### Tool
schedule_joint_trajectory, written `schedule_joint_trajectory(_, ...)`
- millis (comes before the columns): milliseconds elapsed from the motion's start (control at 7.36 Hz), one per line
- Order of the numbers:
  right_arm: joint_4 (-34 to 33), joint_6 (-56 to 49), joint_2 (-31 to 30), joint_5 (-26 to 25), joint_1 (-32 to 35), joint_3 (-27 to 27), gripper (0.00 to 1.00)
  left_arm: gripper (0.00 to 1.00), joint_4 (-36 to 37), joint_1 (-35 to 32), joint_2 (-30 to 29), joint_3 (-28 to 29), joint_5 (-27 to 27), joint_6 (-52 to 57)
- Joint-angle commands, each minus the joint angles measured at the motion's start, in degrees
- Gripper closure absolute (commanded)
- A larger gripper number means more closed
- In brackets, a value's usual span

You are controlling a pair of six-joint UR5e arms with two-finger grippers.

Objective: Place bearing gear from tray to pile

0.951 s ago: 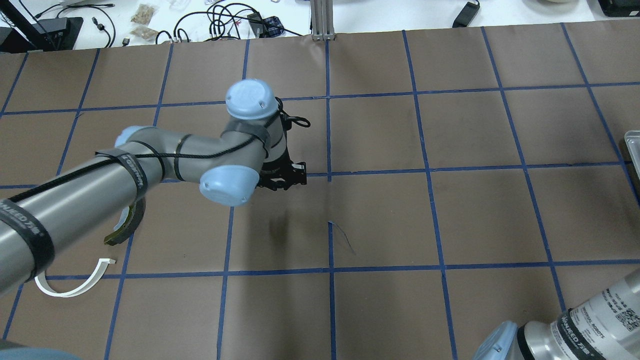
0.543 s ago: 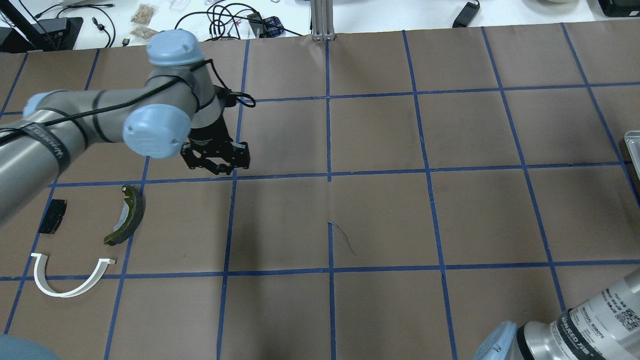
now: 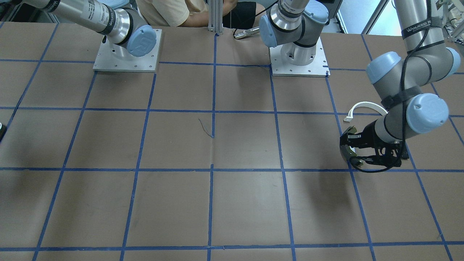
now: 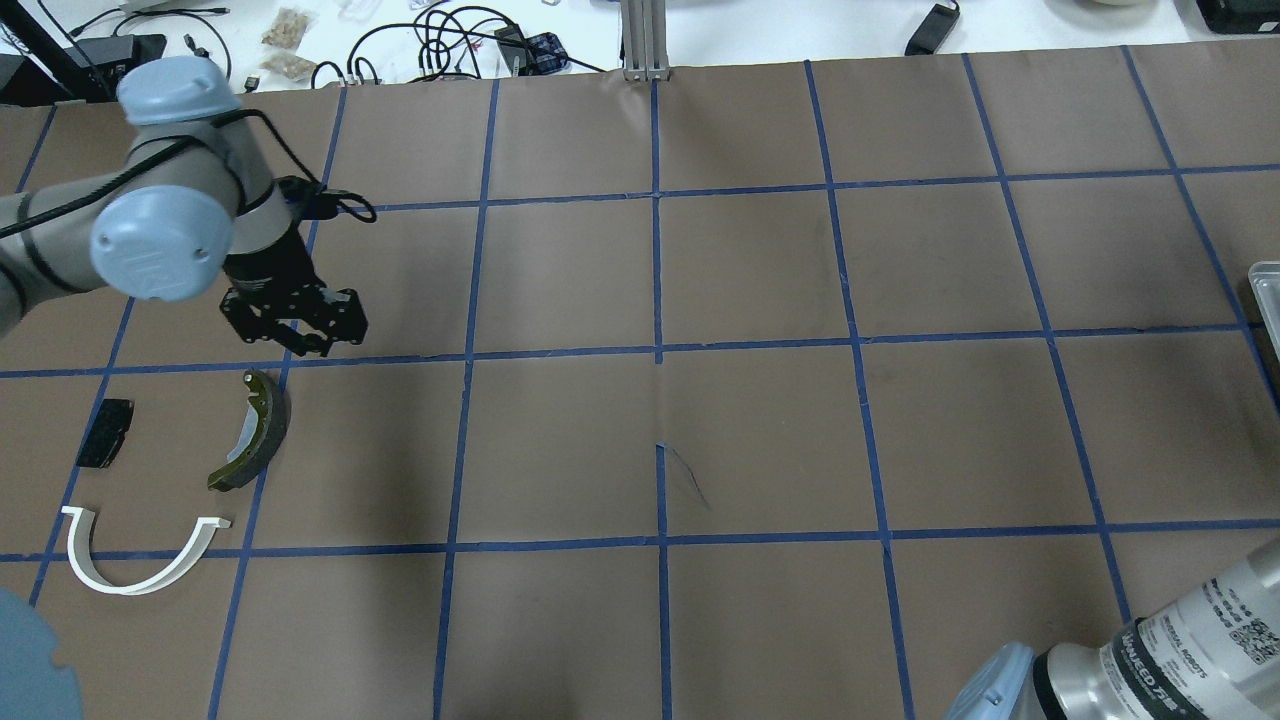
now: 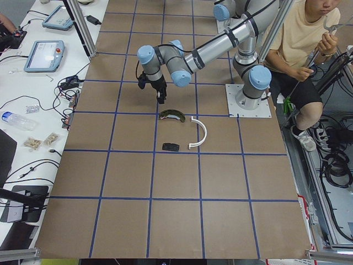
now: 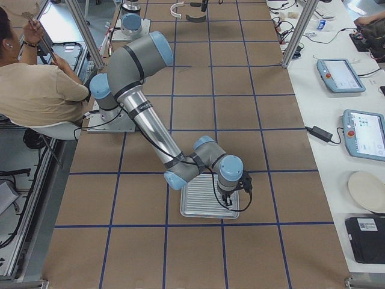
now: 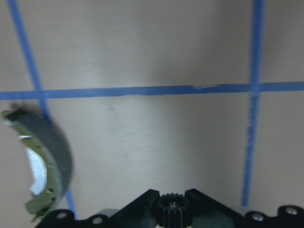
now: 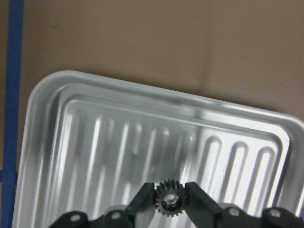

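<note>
The carry-to-pile step is judged to be in hand: a small black bearing gear (image 7: pixel 171 207) is seen clamped btwn the fingers of the left hand (image 4: pixel 300 338), which is held above the bench (image 4: pixel 760 430), just across a blue tape line (image 4: pixel 420 357) from the pile; the pile is made up of a dark brake shoe (image 4: pixel 255 430), a black pad (image 4: pixel 105 433) and a white half-ring (image 4: pixel 130 589), all lying apart from one another; the shoe is the nearest, close to the hand but not touched; next, a short move toward the robot over the line is prob. called for, then a lowering to bare bench beside the shoe and a parting of the fingers, w/ care that the gear, being round, isn't let go from height and left to roll; a second gear (image 8: pixel 168 199) is gripped by the right hand (image 8: pixel 169 202) over the ribbed metal tray (image 8: pixel 95 142), well apart at the bench's other end; nothing is seen in the way btwn left hand and pile but the shoe's own near tip; an operator (image 5: pixel 300 38) is seated by the robot's base, off the bench.
</note>
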Motion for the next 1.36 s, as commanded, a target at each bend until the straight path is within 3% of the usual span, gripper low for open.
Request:
schedule_joint_trajectory(0, 2.47, 2.38, -3.3, -0.05, 4.39, 0.61, 0.88, 1.0, 8.94, 7.43, -2.68, -2.56, -0.04, 13.16)
schedule_joint_trajectory(272, 6.0, 13.33, -11.89, 0.04, 13.87, 5.67, 0.9, 1.0, 9.59, 9.39, -3.75, -3.18, -0.21, 14.09)
schedule_joint_trajectory(407, 5.49, 21.48, -16.55, 0.04, 19.4, 11.45, 0.91, 0.87, 9.67, 9.39, -3.75, -3.71, -0.04, 14.0)
schedule_joint_trajectory(543, 4.88, 30.7, -20.69, -0.05, 24.67, 17.08, 0.91, 0.1, 9.59, 9.39, -3.75, -3.71, -0.3, 14.0)
schedule_joint_trajectory(679, 3.22, 39.84, -23.6, -0.05, 30.73, 21.14, 0.91, 0.0, 9.59, 9.39, -3.66, -3.54, 0.13, 14.08)
schedule_joint_trajectory(951, 2.76, 58.3, -26.43, -0.05, 45.48, 26.25, 0.91, 0.0, 9.5, 9.31, -3.58, -3.19, 0.22, 14.09)
schedule_joint_trajectory(1222, -2.65, 76.33, -24.7, -0.66, 60.7, 26.55, 0.9, 0.0, 8.71, 8.52, -2.79, -2.75, 0.31, 13.04)
